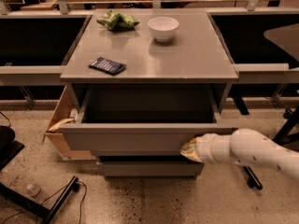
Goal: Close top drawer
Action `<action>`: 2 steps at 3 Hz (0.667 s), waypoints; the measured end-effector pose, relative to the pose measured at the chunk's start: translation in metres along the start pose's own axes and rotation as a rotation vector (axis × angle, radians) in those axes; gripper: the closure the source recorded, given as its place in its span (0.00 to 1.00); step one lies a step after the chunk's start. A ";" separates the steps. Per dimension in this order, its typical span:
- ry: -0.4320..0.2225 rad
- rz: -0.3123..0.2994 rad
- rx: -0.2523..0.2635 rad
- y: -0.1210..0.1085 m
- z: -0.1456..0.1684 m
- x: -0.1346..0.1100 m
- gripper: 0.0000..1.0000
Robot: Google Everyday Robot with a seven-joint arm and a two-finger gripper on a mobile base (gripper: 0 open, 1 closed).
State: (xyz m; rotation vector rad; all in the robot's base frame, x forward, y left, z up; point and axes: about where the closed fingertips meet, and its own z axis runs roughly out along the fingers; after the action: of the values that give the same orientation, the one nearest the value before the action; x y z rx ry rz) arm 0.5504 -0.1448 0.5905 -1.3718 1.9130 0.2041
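Note:
The top drawer (121,139) is the uppermost drawer of the grey cabinet (149,59). It stands pulled partway out, and its grey inside (149,107) looks empty. Its plain flat front faces me. My gripper (189,150) is at the end of the white arm (252,153) coming in from the right. Its yellowish tip rests against the lower right part of the drawer front. A lower grey drawer front (149,168) shows beneath.
On the cabinet top lie a white bowl (163,28), a green bag (117,20) and a dark blue packet (108,66). A light wooden box (60,134) with wrappers stands left of the cabinet. Cables and a black stand (56,202) lie on the floor at lower left.

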 end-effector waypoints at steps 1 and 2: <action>-0.003 -0.008 0.001 -0.008 0.004 -0.001 1.00; -0.018 -0.033 0.020 -0.044 0.016 -0.010 1.00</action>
State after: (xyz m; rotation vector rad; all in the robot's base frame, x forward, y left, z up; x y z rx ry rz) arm 0.5975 -0.1474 0.5989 -1.3821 1.8718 0.1799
